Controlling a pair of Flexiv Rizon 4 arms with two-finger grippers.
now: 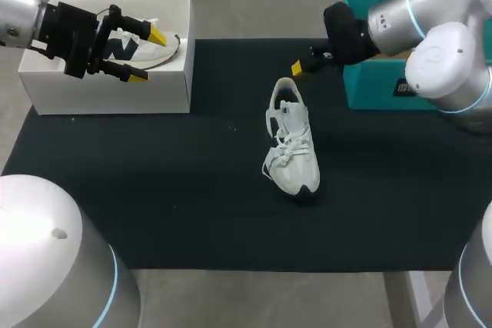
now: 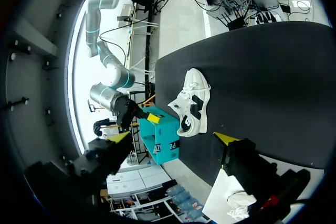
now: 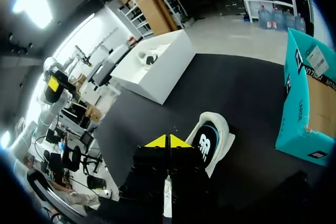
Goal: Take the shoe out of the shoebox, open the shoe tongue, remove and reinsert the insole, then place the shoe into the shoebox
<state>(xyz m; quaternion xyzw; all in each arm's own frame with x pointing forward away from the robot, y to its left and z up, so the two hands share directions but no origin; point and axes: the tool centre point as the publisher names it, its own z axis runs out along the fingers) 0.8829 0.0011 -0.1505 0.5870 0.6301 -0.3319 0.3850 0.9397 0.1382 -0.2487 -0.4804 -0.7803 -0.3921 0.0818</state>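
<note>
While one shoe point(image 1: 290, 146) lies outside, another shoe point(image 1: 165, 53) sits in one shoebox point(image 1: 108, 90).

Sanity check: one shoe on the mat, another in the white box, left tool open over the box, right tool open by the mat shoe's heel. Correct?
Not quite. The right tool is shut, not open: the right wrist view shows its yellow tips pressed together with nothing between them. The rest of your read holds.

Left hand point(image 1: 147, 56) spread wide, right hand point(image 1: 297, 67) pinched closed (tips touching)
</note>
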